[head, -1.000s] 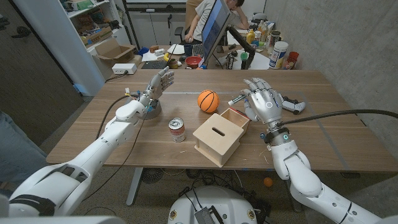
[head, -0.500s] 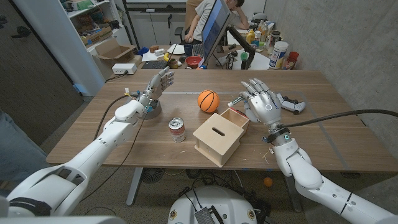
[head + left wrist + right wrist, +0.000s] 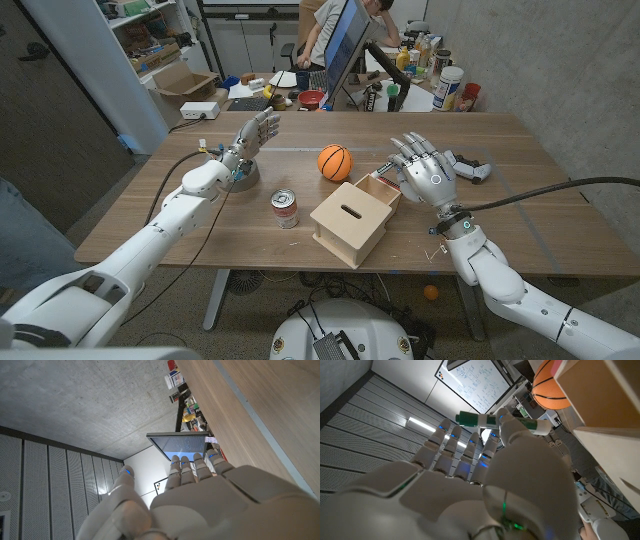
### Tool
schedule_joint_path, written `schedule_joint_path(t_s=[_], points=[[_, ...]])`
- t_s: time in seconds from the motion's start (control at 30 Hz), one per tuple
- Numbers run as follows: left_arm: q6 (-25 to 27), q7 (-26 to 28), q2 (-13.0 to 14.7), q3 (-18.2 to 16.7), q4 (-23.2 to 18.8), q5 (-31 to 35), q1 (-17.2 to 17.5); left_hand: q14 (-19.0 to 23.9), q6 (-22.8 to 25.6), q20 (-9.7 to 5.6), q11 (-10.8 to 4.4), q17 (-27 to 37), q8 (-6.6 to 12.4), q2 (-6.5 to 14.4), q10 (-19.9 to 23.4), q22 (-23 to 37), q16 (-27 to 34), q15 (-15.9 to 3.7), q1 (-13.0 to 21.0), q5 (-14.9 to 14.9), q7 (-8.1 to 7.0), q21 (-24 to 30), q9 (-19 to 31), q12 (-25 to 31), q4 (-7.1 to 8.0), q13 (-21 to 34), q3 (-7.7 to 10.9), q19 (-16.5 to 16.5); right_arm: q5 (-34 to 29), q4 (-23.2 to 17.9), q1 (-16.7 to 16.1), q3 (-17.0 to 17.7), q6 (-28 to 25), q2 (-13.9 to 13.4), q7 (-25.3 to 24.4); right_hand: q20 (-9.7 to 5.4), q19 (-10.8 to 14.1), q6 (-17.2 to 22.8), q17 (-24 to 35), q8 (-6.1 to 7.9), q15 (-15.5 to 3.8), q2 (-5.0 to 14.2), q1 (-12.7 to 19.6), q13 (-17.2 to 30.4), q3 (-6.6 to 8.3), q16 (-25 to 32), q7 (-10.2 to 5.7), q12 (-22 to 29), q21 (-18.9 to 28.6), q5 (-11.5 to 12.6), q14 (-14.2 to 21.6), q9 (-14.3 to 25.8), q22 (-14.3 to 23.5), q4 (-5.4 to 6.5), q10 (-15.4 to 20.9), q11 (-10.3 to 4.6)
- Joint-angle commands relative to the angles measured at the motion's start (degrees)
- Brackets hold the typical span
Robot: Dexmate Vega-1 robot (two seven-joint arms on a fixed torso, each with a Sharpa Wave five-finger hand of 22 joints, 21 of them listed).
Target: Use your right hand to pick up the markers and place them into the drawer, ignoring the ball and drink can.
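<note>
Green-capped white plastic marker (image 3: 501, 421) pinched in right hand (image 3: 425, 172) above light wooden drawer box (image 3: 355, 217); light, rigid, slippery barrel, grip mid-barrel. Left hand (image 3: 252, 137) open, far left.

White glossy arms, silver-grey fingers (image 3: 413, 150) with blue-lit tips, black cables trailing from wrists.

Right hand (image 3: 428, 174) pinches something; left hand (image 3: 253, 135) raised, fingers apart.

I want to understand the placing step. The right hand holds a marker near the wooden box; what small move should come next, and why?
Probably carry the marker a little toward the open drawer of the box, then release. The right hand pinches it just beside the drawer, seemingly not yet over the opening.
</note>
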Motion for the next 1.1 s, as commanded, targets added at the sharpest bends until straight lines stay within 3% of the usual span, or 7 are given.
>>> schedule_joint_path(t_s=[0.03,0.5,1.1], points=[[0.9,0.7,1.9,-0.2,-3.7,0.8,1.4,-0.2,0.4,0.21,0.01,0.3,0.26,-0.2,0.1,0.2,0.3,0.2,0.2,0.3,-0.06,0.2,0.2,0.3,-0.05,0.2,0.38,-0.1,1.2,3.8,0.7,-2.0,0.5,-0.2,-3.6,-0.17,-0.5,11.3,0.2,1.71,-0.17,0.51,-0.6,0.2,0.63,-0.1,0.12,0.2,-0.1,0.4,0.1,1.0,0.2,0.17,0.2,-0.47],[1.4,0.7,2.4,0.0,-4.6,1.0,1.7,-0.2,0.5,0.2,-0.24,0.3,0.28,-0.2,0.0,0.2,0.3,0.22,0.2,0.3,-0.01,0.2,0.2,0.3,-0.05,0.2,0.39,-0.1,1.5,8.2,4.1,-5.0,2.0,0.0,-4.4,-0.45,-1.8,11.1,0.7,2.4,-0.05,0.46,-1.0,0.4,0.99,-0.5,-0.01,0.2,-0.4,0.6,-0.4,1.6,0.2,0.17,0.3,-0.28],[1.3,0.3,1.8,0.2,-3.2,1.0,1.0,-0.2,0.5,0.12,-0.11,0.3,0.27,-0.2,0.0,0.2,0.3,0.27,0.2,0.3,-0.1,0.2,0.2,0.3,-0.06,0.2,0.4,-0.2,2.9,8.3,4.7,-6.8,1.7,1.1,-4.7,-0.51,-3.0,10.5,1.2,3.01,0.12,0.45,-1.3,0.6,1.46,-0.7,0.06,0.1,-0.5,0.8,-0.6,2.2,0.2,0.17,0.1,0.09]])
